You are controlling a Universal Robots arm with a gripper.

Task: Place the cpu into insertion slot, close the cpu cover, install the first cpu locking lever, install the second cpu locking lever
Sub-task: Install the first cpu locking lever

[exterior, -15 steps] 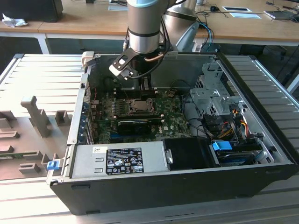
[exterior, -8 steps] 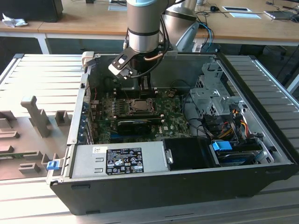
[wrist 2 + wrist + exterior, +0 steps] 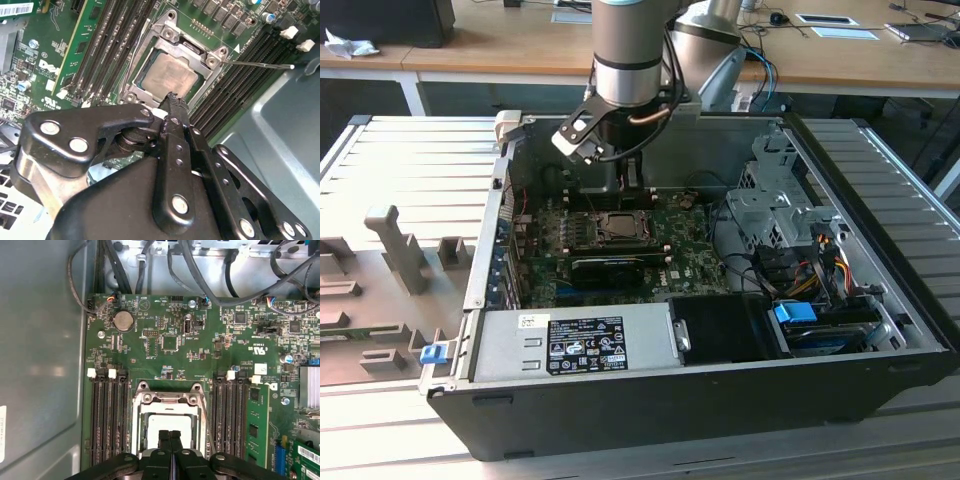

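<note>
Over the slot (image 3: 135, 415), hovering with fingers (image 3: 164, 440) pressed together, empty.
Just above the cpu (image 3: 170, 75) lying under the flat cover (image 3: 194, 53), near a jutting lever (image 3: 260, 64).

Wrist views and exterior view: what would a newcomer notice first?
The arm's black tool, fingers pressed together, points down at the cpu, which sits in its socket framed by the silvery cpu cover. Around it spreads the green board, inside an open computer case lying on its side.
</note>
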